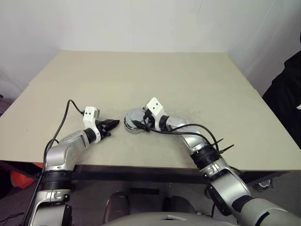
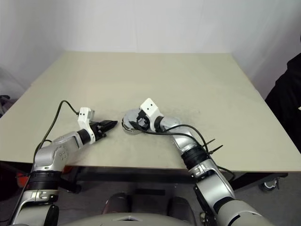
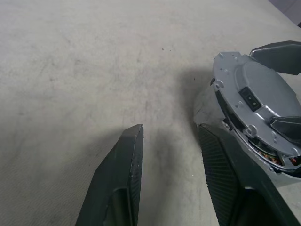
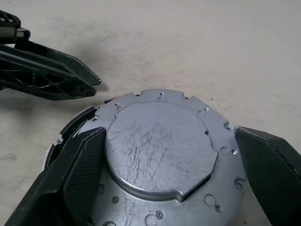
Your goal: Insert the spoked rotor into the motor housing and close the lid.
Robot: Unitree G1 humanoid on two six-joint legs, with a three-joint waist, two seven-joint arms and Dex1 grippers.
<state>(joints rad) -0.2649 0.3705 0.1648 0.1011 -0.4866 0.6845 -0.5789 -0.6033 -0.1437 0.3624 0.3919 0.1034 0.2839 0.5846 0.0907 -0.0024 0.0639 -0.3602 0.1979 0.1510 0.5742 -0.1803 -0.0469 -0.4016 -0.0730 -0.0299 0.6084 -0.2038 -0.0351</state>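
Observation:
The lid (image 4: 160,146), a flat grey metal disc, lies tilted on top of the motor housing (image 3: 270,153). Copper windings show in the gap under its rim. My right gripper (image 4: 169,132) straddles the lid, one finger (image 4: 80,160) against one side and the other finger (image 4: 268,155) against the opposite edge, closing on it. In the left eye view this stack (image 1: 133,120) sits near the table's front middle. My left gripper (image 1: 113,125) hovers just to its left, open and with nothing between its fingertips (image 3: 134,141). The spoked rotor is hidden.
The beige table (image 1: 164,80) stretches wide behind and to both sides of the grippers. Its front edge (image 1: 141,165) runs close below them. A black cable (image 1: 202,127) loops from my right wrist. A dark shape (image 1: 287,89) stands beyond the table's right edge.

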